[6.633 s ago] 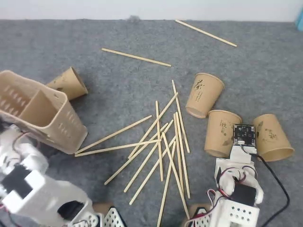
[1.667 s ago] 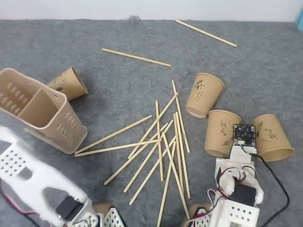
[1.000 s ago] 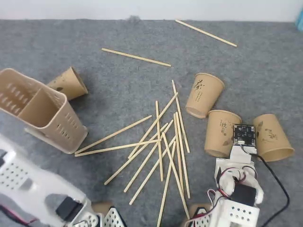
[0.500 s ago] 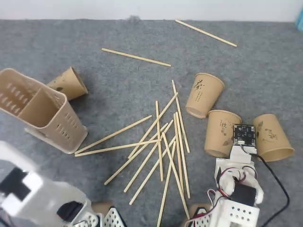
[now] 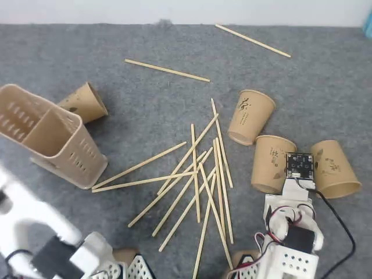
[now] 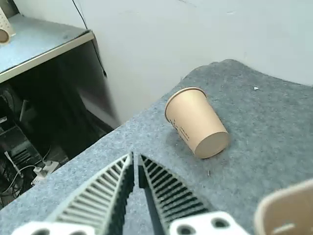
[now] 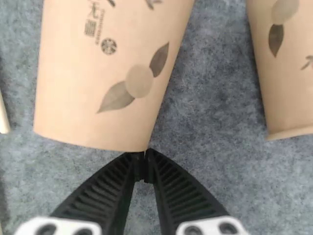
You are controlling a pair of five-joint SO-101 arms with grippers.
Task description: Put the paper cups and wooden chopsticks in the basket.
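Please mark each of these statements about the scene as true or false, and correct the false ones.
1. Four paper cups lie on the table. True.
2. One cup is already inside the basket. False: no cup is in it; the nearest cup lies beside it, outside.
3. The right gripper is shut on a chopstick. False: it is shut but holds nothing, and sits just in front of a cup on its side.
4. Two chopsticks lie apart from the main pile, toward the far edge. True.
5. The left gripper is wide open. False: it is shut.
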